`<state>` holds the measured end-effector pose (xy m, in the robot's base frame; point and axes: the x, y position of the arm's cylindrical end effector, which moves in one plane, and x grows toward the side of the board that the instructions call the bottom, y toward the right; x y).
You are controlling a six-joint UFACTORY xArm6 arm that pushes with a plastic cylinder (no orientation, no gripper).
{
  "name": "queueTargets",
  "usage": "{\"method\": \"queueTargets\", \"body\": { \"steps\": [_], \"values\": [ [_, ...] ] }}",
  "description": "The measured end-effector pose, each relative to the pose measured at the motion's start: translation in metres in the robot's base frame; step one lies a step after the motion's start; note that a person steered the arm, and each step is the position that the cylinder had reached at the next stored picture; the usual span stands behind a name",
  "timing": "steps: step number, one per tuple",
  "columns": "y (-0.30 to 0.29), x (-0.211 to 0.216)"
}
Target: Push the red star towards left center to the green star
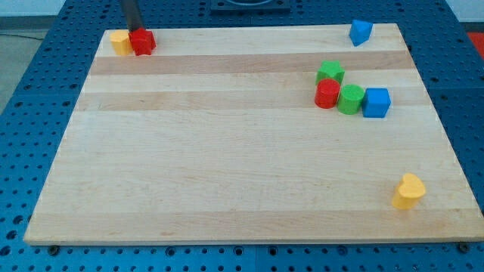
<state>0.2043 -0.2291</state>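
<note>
Because the red star (142, 41) sat at the board's (227, 166) far top-left corner, touching a yellow block (119, 41) on its left, my tip (136, 31) stood just behind it, at its upper edge and slightly to its left, seemingly touching it; the rod carries no jaws, so it held nothing and could only push. From that side, a shove would, I judged, drive the star down the view and a little rightward, away from the corner; that seemed the reason for the placing, since the goal lay far off.

The green star (330, 72) lay well apart, toward the view's upper right, at the top of a tight cluster: a red cylinder (327, 94) just below it, a green rounded block (350, 99) beside that, and a blue cube (376, 102) at the cluster's right end; the red star was meant to end left of that green star, so about half the width of the board remained to cross. A blue block (360, 31) sat at the top-right edge and a yellow heart-like block (408, 190) near the lower right, both clear of the likely path.
</note>
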Motion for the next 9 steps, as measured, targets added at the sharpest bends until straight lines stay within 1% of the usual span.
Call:
{"method": "queueTargets", "body": {
  "steps": [1,2,3,4,6,9],
  "values": [
    [0.005,0.022],
    [0.017,0.055],
    [0.046,0.088],
    [0.061,0.118],
    [0.080,0.164],
    [0.175,0.149]
  ]
}}
